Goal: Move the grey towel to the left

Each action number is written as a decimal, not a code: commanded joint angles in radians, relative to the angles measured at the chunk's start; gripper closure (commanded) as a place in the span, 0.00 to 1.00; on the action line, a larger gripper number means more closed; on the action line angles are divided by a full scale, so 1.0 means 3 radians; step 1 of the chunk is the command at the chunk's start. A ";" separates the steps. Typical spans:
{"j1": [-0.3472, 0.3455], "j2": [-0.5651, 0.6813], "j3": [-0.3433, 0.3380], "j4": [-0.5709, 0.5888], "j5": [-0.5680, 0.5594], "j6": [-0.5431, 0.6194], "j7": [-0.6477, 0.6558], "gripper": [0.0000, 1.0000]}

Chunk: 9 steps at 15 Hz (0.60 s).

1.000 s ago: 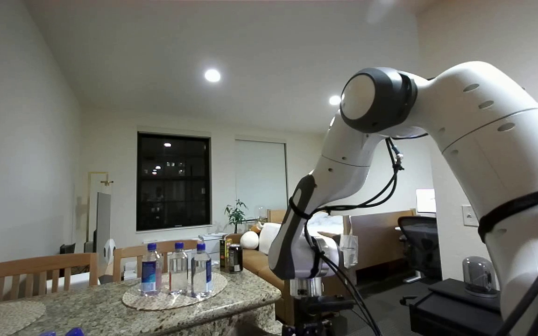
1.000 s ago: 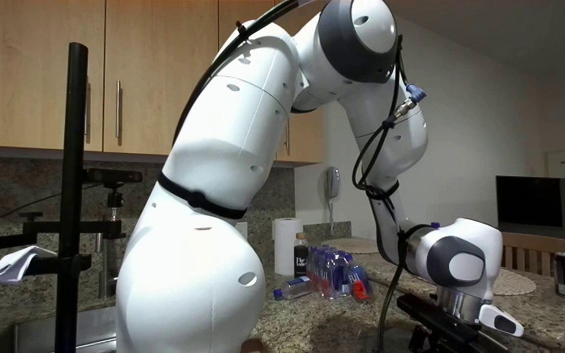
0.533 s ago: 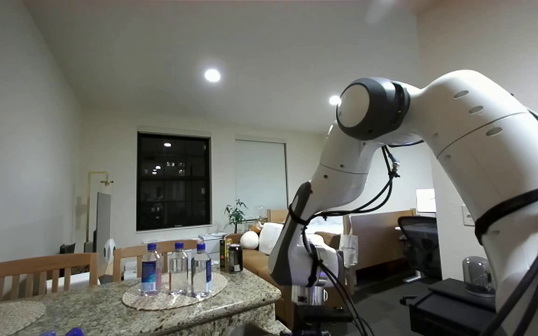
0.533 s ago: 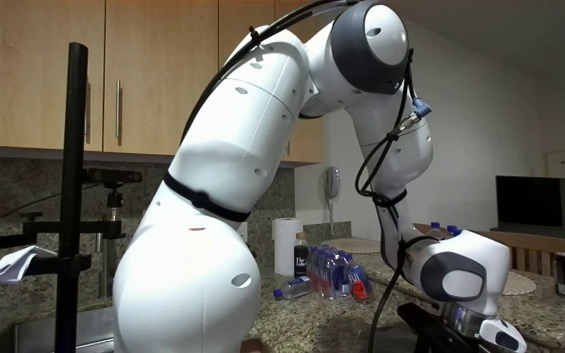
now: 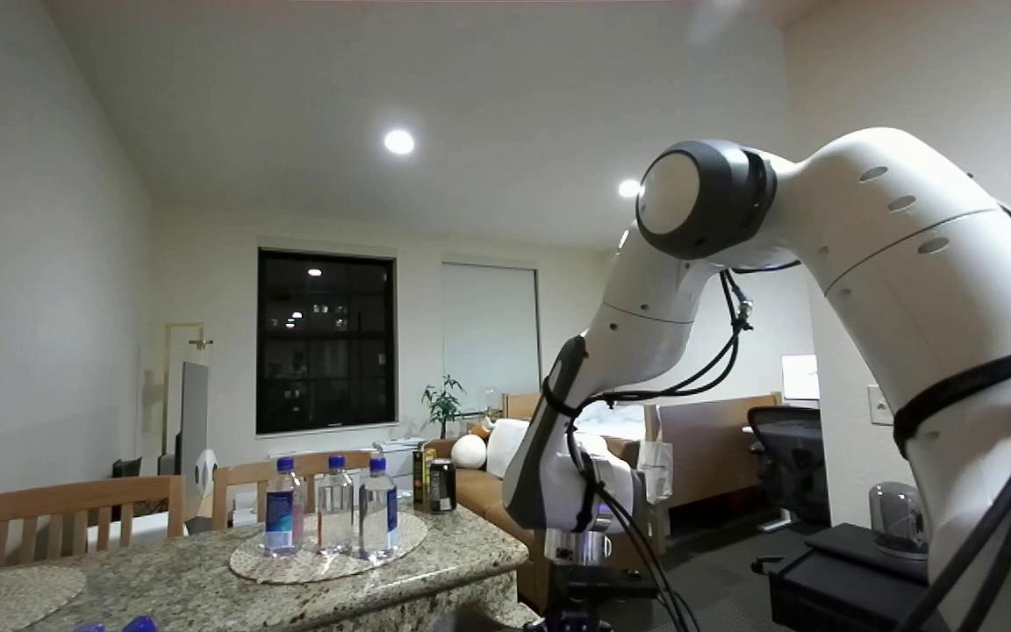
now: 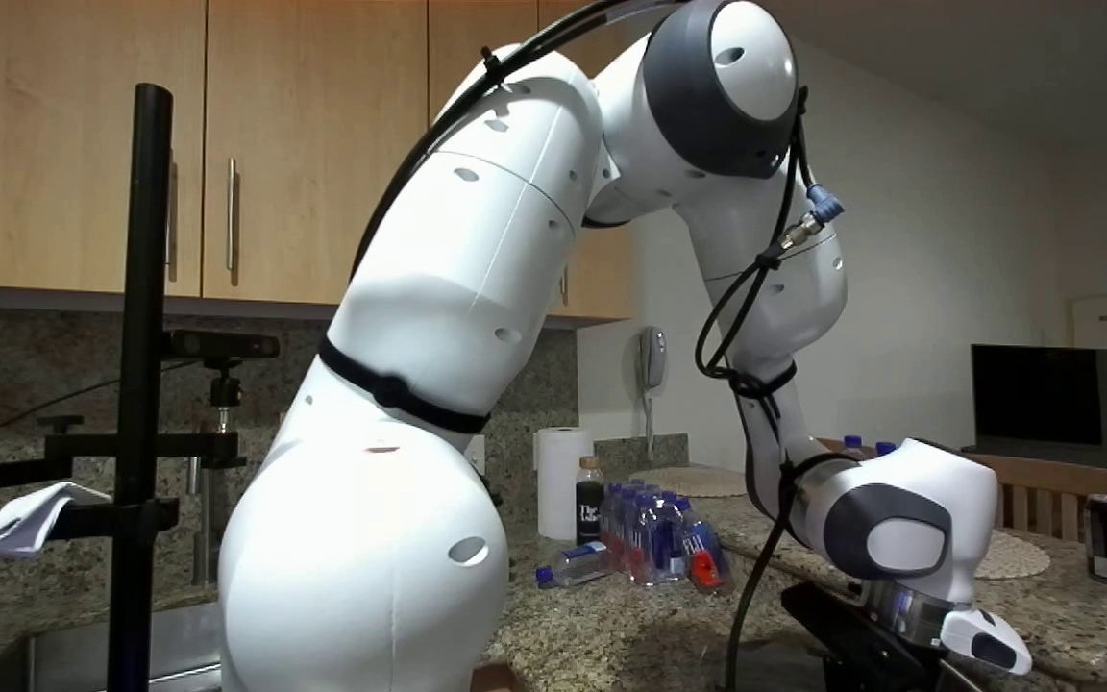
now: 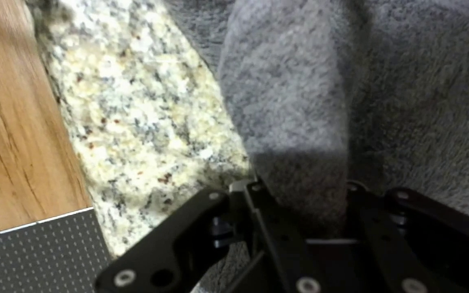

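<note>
In the wrist view the grey towel [image 7: 287,89] covers the middle and right, lying over a speckled granite counter [image 7: 145,106]. One raised fold of it runs down into my gripper [image 7: 304,187] and fills the gap, a black finger against each side of the fold. Its lower end is dark and in shadow between the fingers. Both exterior views cut off the fingertips at the bottom edge, with only the gripper's upper body visible under the wrist. I cannot make out the towel clearly in either of them.
The counter's edge runs down the wrist view's left, with a wood surface [image 7: 10,114] and a dark dotted surface [image 7: 39,256] beyond. Three bottles stand on a round mat [image 5: 251,566], a black can [image 5: 442,485] behind. Several more bottles [image 6: 645,533] stand near a paper towel roll [image 6: 561,481].
The arm has come down with the gripper over the past second, then risen very slightly in the last half second. Bottles and other objects stand where they were.
</note>
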 commanded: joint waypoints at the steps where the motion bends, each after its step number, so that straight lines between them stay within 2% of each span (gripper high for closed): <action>1: -0.0006 -0.0180 0.0085 -0.0098 0.0076 0.0096 -0.0164 0.91; 3: 0.0048 -0.0275 0.0085 -0.0087 0.0012 0.0016 -0.0098 0.94; 9: 0.0236 -0.0633 0.0104 0.0037 -0.0068 -0.0366 -0.0064 0.92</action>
